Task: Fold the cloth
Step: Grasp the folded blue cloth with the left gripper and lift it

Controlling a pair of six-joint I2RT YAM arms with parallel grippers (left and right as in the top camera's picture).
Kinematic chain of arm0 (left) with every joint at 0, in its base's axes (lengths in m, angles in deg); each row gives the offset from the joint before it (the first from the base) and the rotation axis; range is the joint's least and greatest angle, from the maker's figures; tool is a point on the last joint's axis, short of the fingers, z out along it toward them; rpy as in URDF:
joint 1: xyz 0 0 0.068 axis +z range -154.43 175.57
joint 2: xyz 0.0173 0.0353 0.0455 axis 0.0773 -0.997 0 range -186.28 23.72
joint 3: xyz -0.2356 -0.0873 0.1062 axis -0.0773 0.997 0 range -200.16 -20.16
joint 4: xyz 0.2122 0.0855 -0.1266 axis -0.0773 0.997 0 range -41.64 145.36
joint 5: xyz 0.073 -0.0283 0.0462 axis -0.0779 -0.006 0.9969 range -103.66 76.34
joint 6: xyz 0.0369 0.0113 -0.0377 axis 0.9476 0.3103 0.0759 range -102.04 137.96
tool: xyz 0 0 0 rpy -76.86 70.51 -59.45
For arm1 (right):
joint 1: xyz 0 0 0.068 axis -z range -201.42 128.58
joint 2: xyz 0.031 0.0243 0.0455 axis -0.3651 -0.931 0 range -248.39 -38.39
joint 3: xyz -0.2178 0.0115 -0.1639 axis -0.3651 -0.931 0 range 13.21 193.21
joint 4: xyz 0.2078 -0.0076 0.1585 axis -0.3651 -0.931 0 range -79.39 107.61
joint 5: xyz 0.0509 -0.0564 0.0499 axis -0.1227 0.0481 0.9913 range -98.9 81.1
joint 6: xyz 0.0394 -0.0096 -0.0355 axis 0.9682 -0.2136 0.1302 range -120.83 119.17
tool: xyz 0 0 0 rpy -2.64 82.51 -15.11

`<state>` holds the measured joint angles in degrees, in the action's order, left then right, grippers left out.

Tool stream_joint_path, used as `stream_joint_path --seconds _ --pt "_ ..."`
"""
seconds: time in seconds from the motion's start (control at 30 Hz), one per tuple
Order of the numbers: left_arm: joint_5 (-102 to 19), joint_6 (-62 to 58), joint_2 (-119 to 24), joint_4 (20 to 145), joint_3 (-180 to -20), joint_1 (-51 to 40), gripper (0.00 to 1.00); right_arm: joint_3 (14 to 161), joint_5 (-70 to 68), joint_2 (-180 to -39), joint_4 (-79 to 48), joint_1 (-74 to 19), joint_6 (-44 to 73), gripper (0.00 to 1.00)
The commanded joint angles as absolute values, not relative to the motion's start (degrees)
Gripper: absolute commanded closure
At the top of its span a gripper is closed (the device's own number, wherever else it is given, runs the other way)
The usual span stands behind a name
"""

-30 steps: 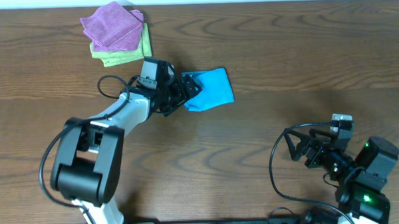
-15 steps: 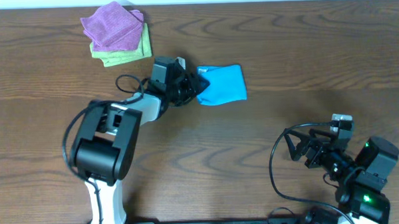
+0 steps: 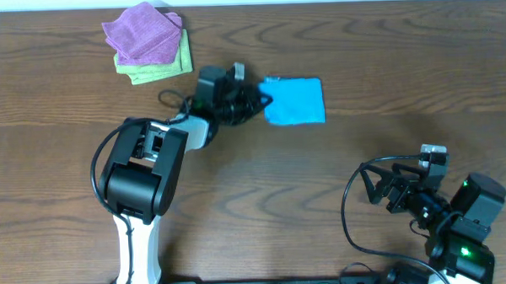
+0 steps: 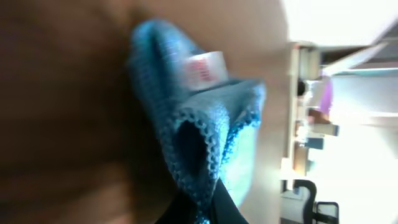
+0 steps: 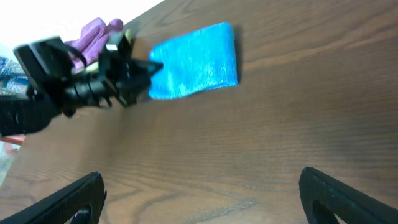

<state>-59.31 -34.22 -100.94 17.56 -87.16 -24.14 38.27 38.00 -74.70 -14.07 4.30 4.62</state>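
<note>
The cloth [image 3: 294,101] lay on the wooden table [image 3: 385,61], toward the far side and near the middle, well apart from everything but the left arm.

1. Left arm. We noted that it reached across the table from its base at the near edge, ending at the side of the cloth that faces the stack.
2. Stack. A purple cloth [image 3: 144,32] sat on a light green cloth [image 3: 162,69] at the far left corner. Both were already folded, and neither touched the blue one.
3. Cloth condition. From overhead it showed as a compact, flat rectangle. In the left wrist view we counted several stitched edges lying one over another, so we judged that at least one fold was in place.
4. Left gripper [image 3: 256,102]. Its jaws were closed, pinching the layered edge of the cloth.
5. Right gripper [image 5: 202,193]. Its jaws stood wide apart and held nothing, and it was parked near the right corner, well away from the cloth.
6. Tag. The small white tag [image 4: 205,70] sat on the upper layer near the gripped edge.

Assessment: we judged the folding to be largely complete. What was left appeared to be releasing the pinched edge so that the layers settled flat. We could not tell whether a further fold was intended.
</note>
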Motion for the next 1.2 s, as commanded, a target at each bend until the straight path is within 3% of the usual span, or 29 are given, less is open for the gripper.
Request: stream_joint_path --seconds 0.0,0.23,0.57,0.9,1.17 --pt "-61.8 -35.4 -101.4 18.3 -94.6 -23.9 0.94 38.2 39.1 -74.4 -14.0 4.8 4.9 0.01" --pt "-61.4 -35.1 -101.4 24.5 -105.0 -23.7 0.94 38.2 39.1 -74.4 -14.0 4.8 4.9 0.01" --pt "-61.3 -33.2 -101.4 30.0 -107.3 -21.4 0.94 38.2 39.1 -74.4 -14.0 4.8 4.9 0.01" --pt "-56.3 -15.8 -101.4 56.7 -107.2 -22.5 0.94 38.2 39.1 -74.4 -14.0 4.8 4.9 0.01" --pt "-45.8 -7.9 -101.4 69.2 -106.5 -22.3 0.94 38.2 39.1 -74.4 -14.0 4.8 4.9 0.01"
